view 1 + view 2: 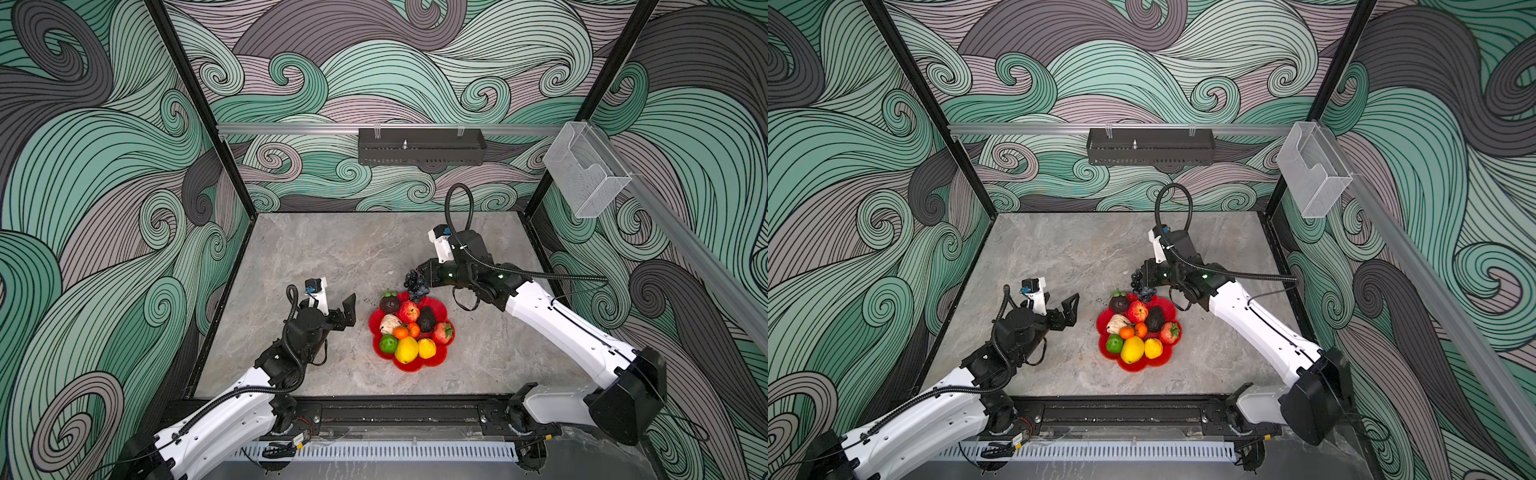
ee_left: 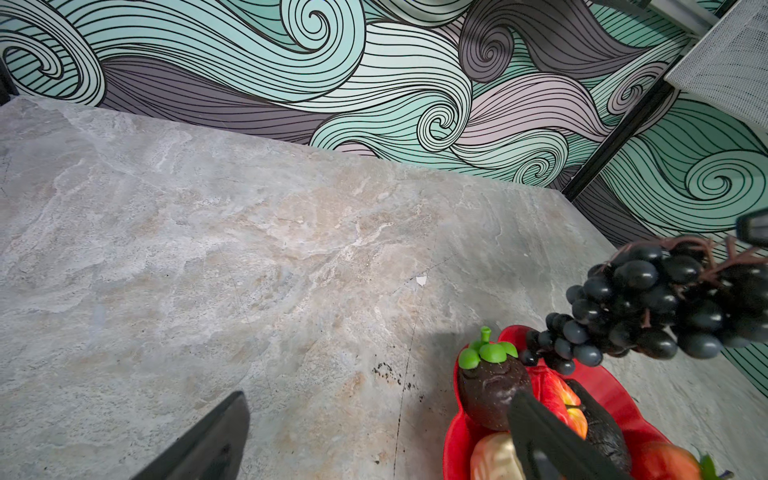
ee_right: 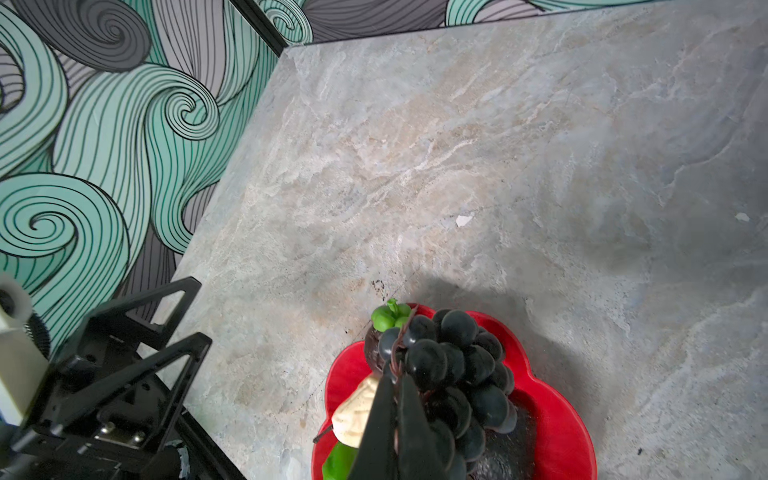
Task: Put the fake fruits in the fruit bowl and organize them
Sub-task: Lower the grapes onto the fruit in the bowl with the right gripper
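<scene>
the right pincer (image 3: 397, 374) is pressed together on the thin brown stem (image 3: 401, 336) of the grape bunch (image 1: 415, 286). the bunch dangles over the far rim of the red fruit bowl (image 1: 415, 368), above a dark fruit with a green cap (image 2: 490, 386). the other fake fruits (image 1: 407, 349) sit inside the bowl, and none lies on the grey surface (image 1: 332, 257). the left pincer (image 1: 348, 312) is spread wide, holding nothing, just beside the bowl. i'd guess the bunch is light, floppy plastic with slick round berries that swing easily, so the stem looks the sensible hold. i can read no brand, label or writing anywhere.
</scene>
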`<state>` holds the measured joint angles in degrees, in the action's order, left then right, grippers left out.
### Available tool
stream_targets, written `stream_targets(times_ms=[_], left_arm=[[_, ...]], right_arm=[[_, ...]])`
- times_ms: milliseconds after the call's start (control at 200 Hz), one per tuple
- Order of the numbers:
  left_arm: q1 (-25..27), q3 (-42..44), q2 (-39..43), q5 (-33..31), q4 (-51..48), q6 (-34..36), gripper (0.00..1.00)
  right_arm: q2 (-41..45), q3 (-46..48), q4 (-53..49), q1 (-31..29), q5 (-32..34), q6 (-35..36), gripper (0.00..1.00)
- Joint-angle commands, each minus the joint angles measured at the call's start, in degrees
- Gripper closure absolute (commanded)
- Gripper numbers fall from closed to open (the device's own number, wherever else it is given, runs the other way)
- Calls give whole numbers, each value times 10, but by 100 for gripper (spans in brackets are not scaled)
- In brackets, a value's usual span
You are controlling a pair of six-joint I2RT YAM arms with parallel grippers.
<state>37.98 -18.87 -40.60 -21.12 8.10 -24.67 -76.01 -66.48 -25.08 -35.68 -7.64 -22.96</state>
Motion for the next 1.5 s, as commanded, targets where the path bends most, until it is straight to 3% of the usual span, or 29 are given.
stream_targets(times_ms=[0,986,1496], left_arm=[[-4,2,7,5,0,-6,1],[-9,2,6,9,-1,-9,1],[-10,-1,2,11,-1,-10,1]], right_arm=[[25,22,2,-3,15,2,100],[84,150,-48,-4,84,6,100],[87,173,-31,-72,63,-19,96]])
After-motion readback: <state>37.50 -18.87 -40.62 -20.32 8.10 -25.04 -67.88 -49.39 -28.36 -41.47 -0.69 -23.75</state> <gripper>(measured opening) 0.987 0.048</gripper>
